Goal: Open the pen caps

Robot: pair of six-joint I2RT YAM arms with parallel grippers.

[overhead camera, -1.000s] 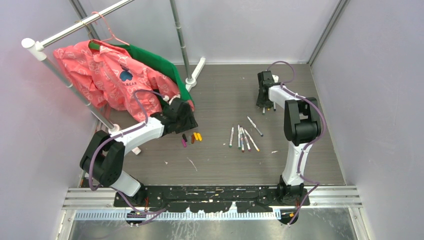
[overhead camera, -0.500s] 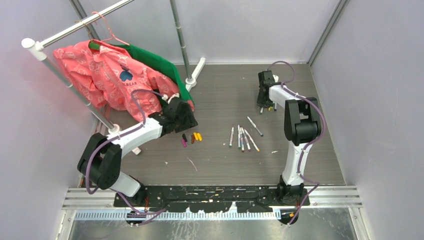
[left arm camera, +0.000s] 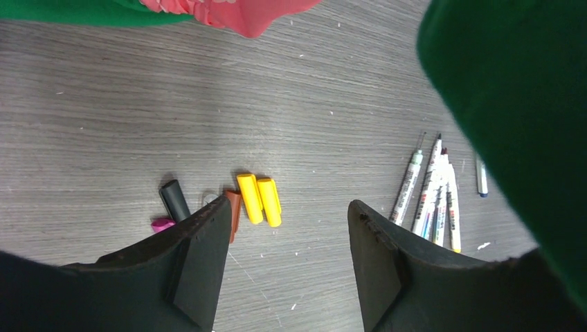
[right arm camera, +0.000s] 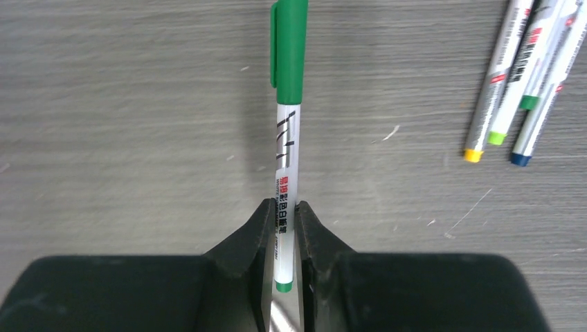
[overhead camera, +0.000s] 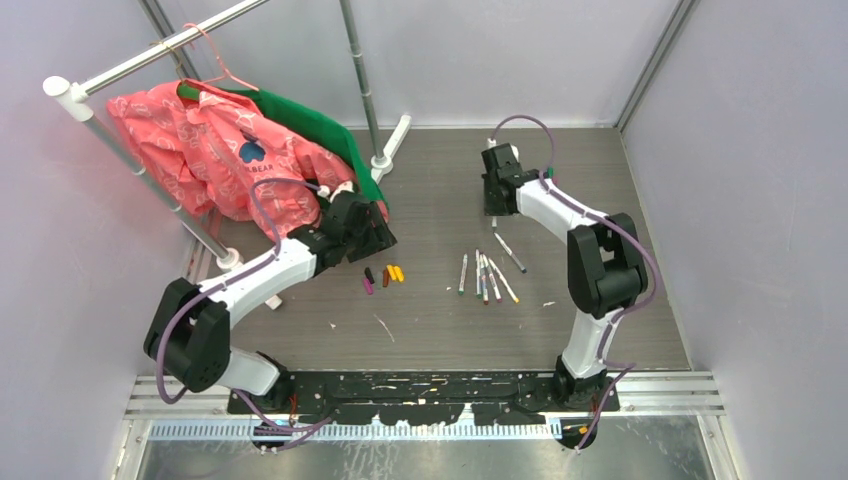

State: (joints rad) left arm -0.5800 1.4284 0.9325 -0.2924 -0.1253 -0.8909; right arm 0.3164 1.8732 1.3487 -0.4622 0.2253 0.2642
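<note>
My right gripper [right arm camera: 283, 207] is shut on the white barrel of a pen [right arm camera: 286, 159]. Its green pen cap [right arm camera: 289, 48] is still on and points away from the jaws. In the top view this gripper [overhead camera: 497, 197] is at the back centre of the table. My left gripper [left arm camera: 287, 228] is open and empty, hovering just behind the loose pen caps: two yellow [left arm camera: 259, 199], one red-brown [left arm camera: 234, 207], one dark [left arm camera: 174, 199], one magenta [left arm camera: 163, 224]. In the top view it [overhead camera: 374, 236] sits just behind the loose caps [overhead camera: 383, 276].
Several uncapped pens [overhead camera: 487, 275] lie in a bunch at mid-table, and one [overhead camera: 510, 252] lies apart; the bunch also shows in the left wrist view [left arm camera: 432, 194]. A clothes rack with pink and green garments [overhead camera: 230, 150] stands at the back left. Green cloth [left arm camera: 512, 104] hangs close to my left wrist.
My right gripper has moved left from the back right toward the back centre, now holding the pen. My left gripper has risen slightly, staying open.
</note>
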